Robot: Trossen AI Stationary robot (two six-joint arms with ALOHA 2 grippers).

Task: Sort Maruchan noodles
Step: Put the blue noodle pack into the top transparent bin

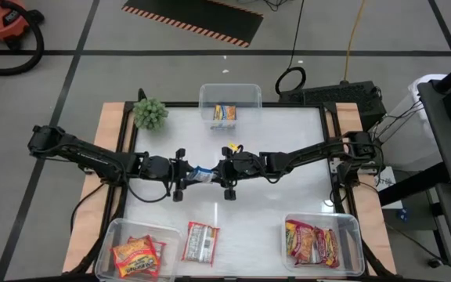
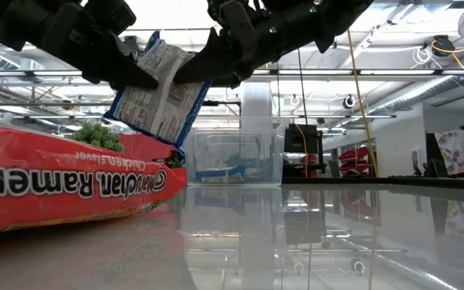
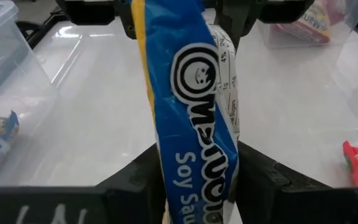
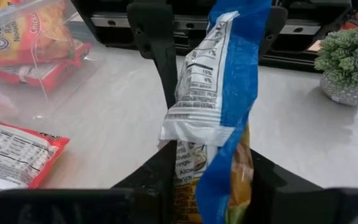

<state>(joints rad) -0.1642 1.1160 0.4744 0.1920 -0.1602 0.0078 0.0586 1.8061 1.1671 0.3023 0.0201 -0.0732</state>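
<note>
Both arms meet over the middle of the white tabletop, and between them hangs a blue-and-white packet of Maruchan noodles, lifted clear of the surface. The left claw pinches one end of it and the right claw pinches the other, so the packet is held by both at once. From the low camera it hangs tilted, its printed back panel facing out, well above the tabletop. The left wrist camera shows the blue face with the Maruchan logo running between that arm's dark fingers, and the right wrist camera shows the white nutrition panel clamped the same way. At the far edge of the tabletop a clear tub holds one blue-and-white packet, with a small green plant near it toward the left. Along the near edge, the left tub holds orange-yellow packets, the right tub holds red and yellow packets, and a red-and-white packet lies loose on the tabletop just beside the left tub, between the two tubs.
</note>
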